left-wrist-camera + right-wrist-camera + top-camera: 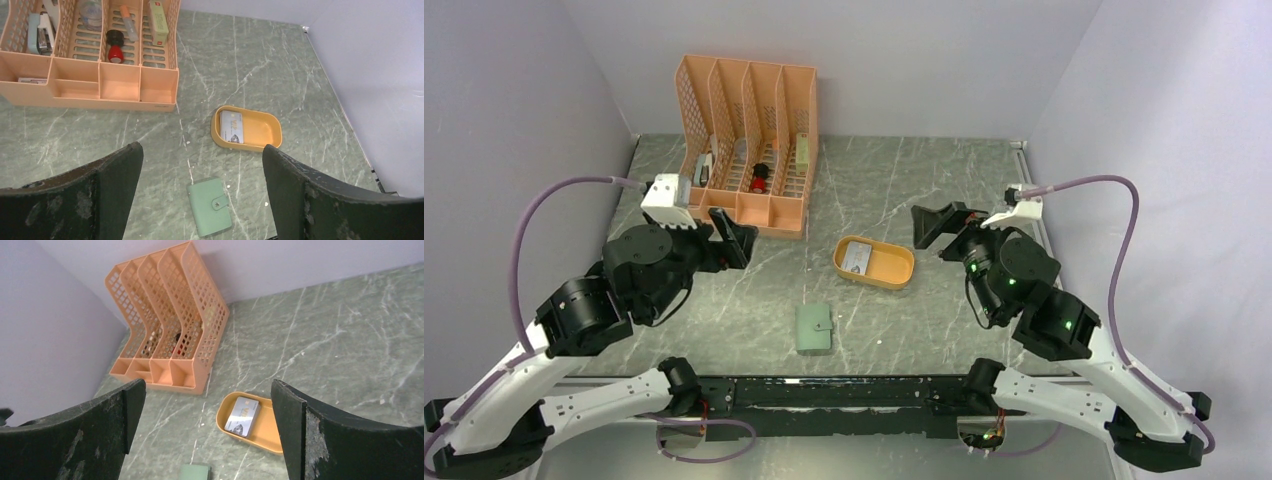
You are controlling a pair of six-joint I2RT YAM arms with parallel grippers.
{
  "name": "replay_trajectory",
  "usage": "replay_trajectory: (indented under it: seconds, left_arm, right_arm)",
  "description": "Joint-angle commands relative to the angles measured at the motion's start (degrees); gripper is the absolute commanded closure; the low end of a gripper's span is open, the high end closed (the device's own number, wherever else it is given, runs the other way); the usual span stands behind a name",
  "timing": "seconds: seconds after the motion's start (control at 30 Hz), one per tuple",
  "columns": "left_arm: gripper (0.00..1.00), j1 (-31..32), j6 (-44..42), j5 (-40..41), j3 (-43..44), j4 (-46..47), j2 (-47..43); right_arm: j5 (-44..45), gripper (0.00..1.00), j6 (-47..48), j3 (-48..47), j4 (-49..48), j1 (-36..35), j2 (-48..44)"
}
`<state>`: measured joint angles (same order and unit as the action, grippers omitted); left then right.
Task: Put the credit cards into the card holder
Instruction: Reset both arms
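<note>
Top external view: left pincer (734, 236) and right pincer (924, 228) gaped empty; credit cards (857, 257), nearest the right pincer, probably needed an edge-on pinch.

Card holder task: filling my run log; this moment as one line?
credit cards: in yellow tray | card holder: closed, apart from tray | left pincer: open, empty | right pincer: open, empty
</note>
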<state>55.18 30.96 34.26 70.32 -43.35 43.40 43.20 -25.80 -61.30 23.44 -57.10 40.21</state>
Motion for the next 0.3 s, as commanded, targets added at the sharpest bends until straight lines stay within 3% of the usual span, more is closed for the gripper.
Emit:
replay_trajectory:
  seconds: [0.0,0.27]
  left_arm:
    - [0.08,-0.1,-1.39,0.53,-0.73,0.47,-0.93]
    - [0.08,-0.07,-1.14,0.31,-1.34,1.62,-1.72]
  right_arm:
    - [9.08,0.0,-3.48,-3.36,2.7,0.14,0.92]
    - [9.87,0.0,-1.96,-8.74,8.76,0.15,5.49]
